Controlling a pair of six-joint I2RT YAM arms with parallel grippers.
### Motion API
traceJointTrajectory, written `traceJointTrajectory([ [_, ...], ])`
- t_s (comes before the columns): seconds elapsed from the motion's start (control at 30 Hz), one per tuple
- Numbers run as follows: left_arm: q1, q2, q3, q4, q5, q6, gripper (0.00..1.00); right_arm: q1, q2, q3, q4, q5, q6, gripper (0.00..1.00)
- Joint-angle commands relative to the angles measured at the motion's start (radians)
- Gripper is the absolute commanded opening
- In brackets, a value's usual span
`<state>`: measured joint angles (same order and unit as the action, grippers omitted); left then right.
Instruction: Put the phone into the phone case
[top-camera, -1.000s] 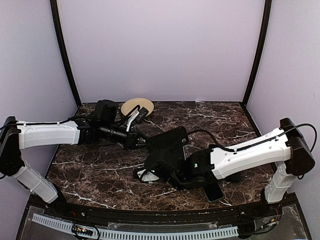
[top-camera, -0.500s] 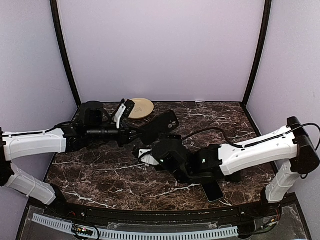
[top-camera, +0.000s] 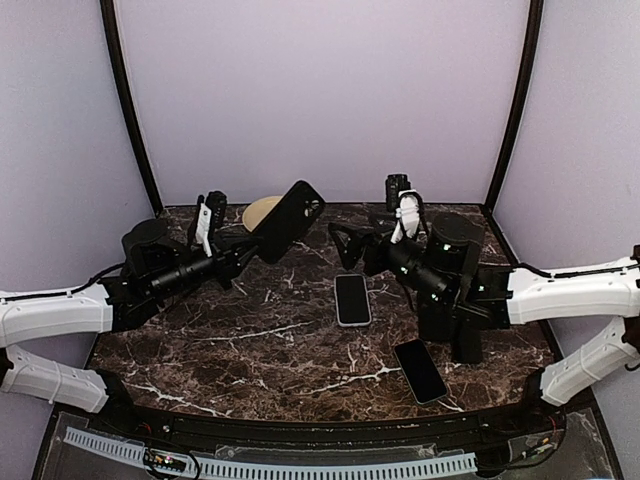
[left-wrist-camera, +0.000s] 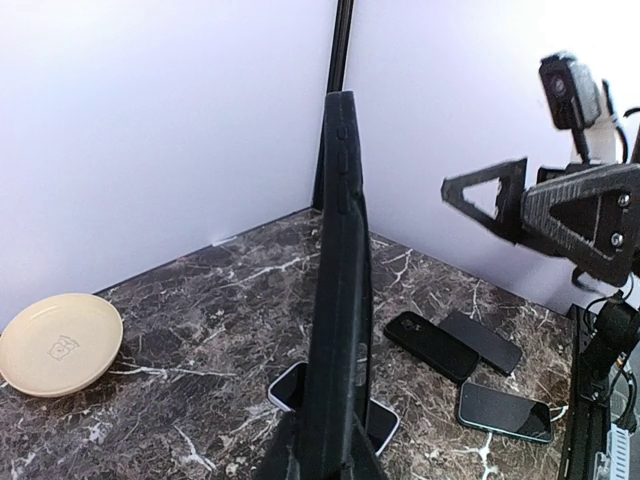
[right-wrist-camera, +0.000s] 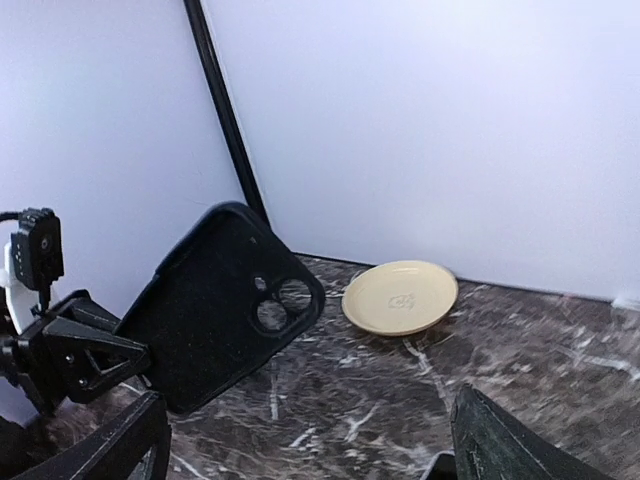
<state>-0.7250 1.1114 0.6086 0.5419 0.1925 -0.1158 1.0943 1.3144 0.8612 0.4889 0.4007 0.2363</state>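
**Status: case raised, phone on table**

The dark brown marble-patterned tabletop with white veins (top-camera: 200, 340) is carrying several handsets. Nearest the arm bases, a dark glossy smartphone (top-camera: 420, 371) is lying flat on the right. In the left wrist view, two more black handsets (left-wrist-camera: 432, 345) are lying side by side just beyond it.

At the table centre, the white-edged smartphone with a dark screen (top-camera: 352, 299) is lying flat, screen up and touched by neither arm.

The left arm is reaching across the table. The left gripper (top-camera: 248, 252) is clamping the lower end of the black rectangular phone case (top-camera: 290, 220). The case is being held clear of the table, tilted, with its camera cutout at the top.

The right arm is extending toward the centre. The right gripper (top-camera: 345, 250) is hovering above the table with its fingers spread wide and nothing between them.

Behind the case, a cream round plate (top-camera: 258, 212) is sitting by the back wall. Its centre emblem is too small to read.

Pale lilac walls (top-camera: 320, 90) and black corner posts (top-camera: 130, 110) are enclosing the table.
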Motion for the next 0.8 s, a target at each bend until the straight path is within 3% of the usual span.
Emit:
traceJointTrajectory([
  [0.0,-0.005,-0.040,-0.042,0.169,-0.035,-0.014,0.00,-0.015,0.078,-0.042,0.316,-0.151,0.324,0.98],
  [0.27,-0.005,-0.037,-0.055,0.208,0.010,-0.046,0.00,-0.032,0.236,0.080,0.375,-0.217,0.368,0.96],
  [0.53,-0.004,-0.029,-0.058,0.227,0.059,-0.063,0.00,-0.081,0.332,0.170,0.395,-0.370,0.411,0.77],
  [0.63,-0.004,-0.030,-0.060,0.235,0.073,-0.066,0.00,-0.090,0.353,0.198,0.390,-0.423,0.414,0.56],
  [0.67,-0.005,-0.025,-0.055,0.231,0.094,-0.069,0.00,-0.098,0.349,0.199,0.401,-0.471,0.403,0.30],
  [0.77,-0.004,-0.013,-0.042,0.214,0.119,-0.076,0.00,-0.100,0.318,0.200,0.361,-0.492,0.354,0.07],
])
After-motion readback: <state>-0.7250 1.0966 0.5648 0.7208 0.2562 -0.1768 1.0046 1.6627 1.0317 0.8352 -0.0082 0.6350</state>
